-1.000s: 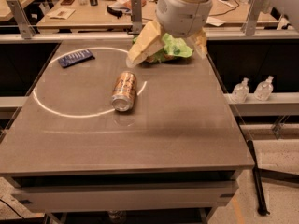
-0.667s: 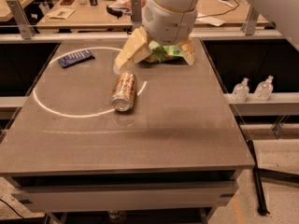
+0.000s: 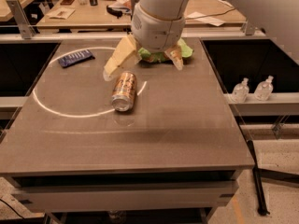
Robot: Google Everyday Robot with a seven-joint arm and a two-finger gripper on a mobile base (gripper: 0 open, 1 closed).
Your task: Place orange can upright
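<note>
Item: orange can (image 3: 124, 91). Lies on its side, table (image 3: 187, 125) centre-left, on right edge of white ring (image 3: 56, 111), silver top facing near. Posn unchanged vs 1 s ago.
Gripper (image 3: 144, 69): has shifted left & nearer, now over can's far end. Fingers spread wide, holding nothing.
Judgement: approach phase, no grasp yet, can not upright.
Misc: blue wrapper (image 3: 76, 58) far left.

Grey table (image 3: 187, 139); cluttered desks (image 3: 88, 17) behind

Nothing legible anywhere; markings on orange can (image 3: 124, 91) unreadable; dark wrapper (image 3: 76, 58), far left, likewise; tool (image 3: 143, 69) just beyond can, fingers spread.
</note>
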